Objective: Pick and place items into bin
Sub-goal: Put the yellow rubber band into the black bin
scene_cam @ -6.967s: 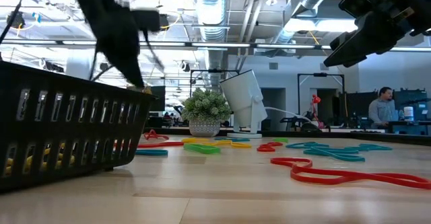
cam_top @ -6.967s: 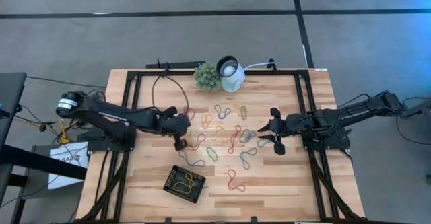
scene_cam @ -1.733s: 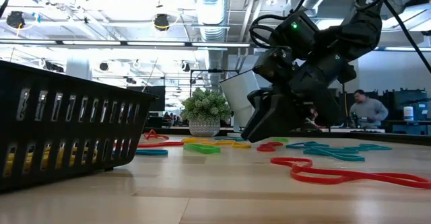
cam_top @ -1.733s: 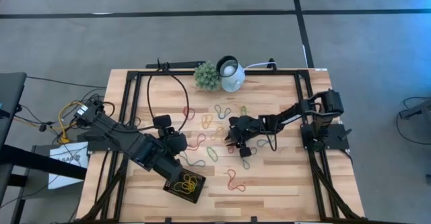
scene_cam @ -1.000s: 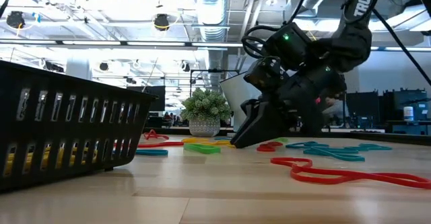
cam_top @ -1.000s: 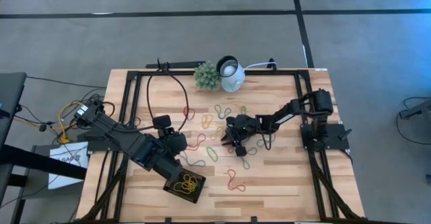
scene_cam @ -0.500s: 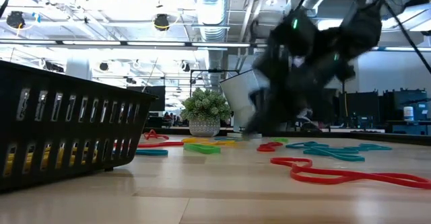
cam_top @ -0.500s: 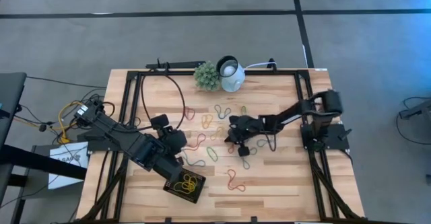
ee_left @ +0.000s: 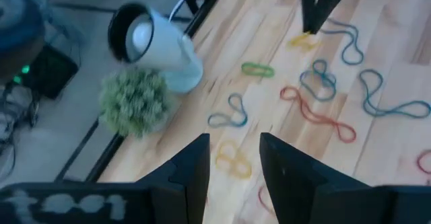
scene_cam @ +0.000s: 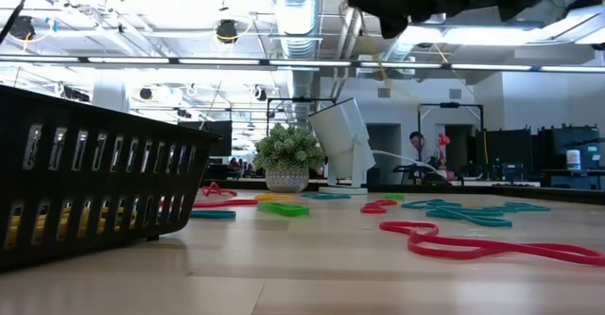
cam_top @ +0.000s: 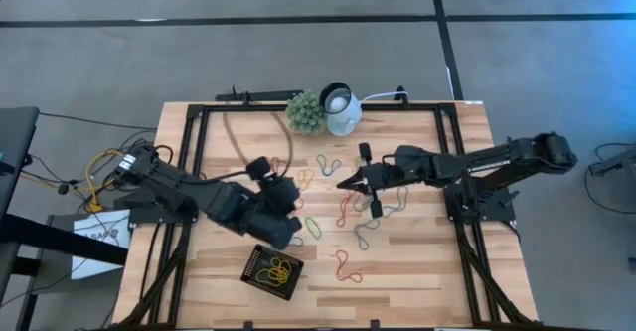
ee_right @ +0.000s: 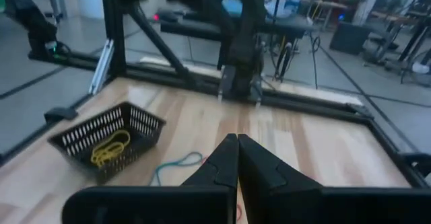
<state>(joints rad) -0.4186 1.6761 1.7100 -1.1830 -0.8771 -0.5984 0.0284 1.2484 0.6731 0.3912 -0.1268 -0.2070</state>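
Rubber bands [cam_top: 343,207] are lying scattered mid-frame, the black bin [cam_top: 272,270] sitting lower left of the right gripper [cam_top: 347,184], whose fingers are pressed together, while the left gripper [ee_left: 233,158], fingers spread, is hovering nearer it.

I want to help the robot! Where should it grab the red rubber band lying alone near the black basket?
Probably pinch the red rubber band at its narrow middle, coming straight down from above. It lies flat and thin on the wooden table, clear of the other bands, so nothing else gets caught.
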